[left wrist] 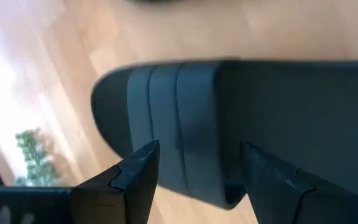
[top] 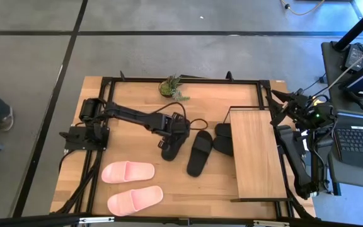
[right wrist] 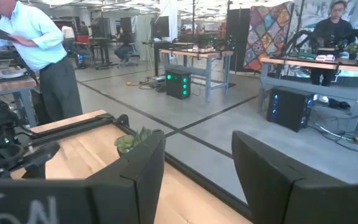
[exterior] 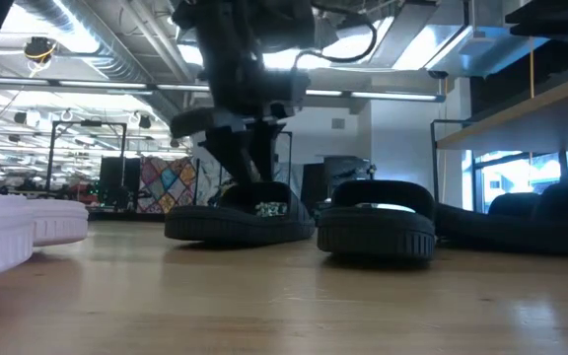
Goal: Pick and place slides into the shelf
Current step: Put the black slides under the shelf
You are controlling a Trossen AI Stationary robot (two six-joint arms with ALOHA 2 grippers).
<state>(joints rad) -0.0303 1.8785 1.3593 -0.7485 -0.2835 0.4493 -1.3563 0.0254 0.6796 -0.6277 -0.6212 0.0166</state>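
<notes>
High view, two pink slides [top: 131,185] on table [top: 188,189] front-left, left hand [top: 171,150] spread astride a black slide [top: 172,146] mid-table, second black slide [top: 200,153] just beside, shelf [top: 256,154], right hand [right wrist: 197,165] spread, raised beside shelf.

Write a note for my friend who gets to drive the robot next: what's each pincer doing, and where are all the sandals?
Left pincer: open, down over a black slide mid-table, fingers either side of it, not lifted.
Right pincer: open, holding nothing, parked at the table's right edge beyond the shelf.
Second black slide lies loose beside the first. At least one more black one sits partly under the shelf's left edge.
Two pink slides lie at the front left, untouched.
Left to do: both loose black slides, then the pink pair.
</notes>
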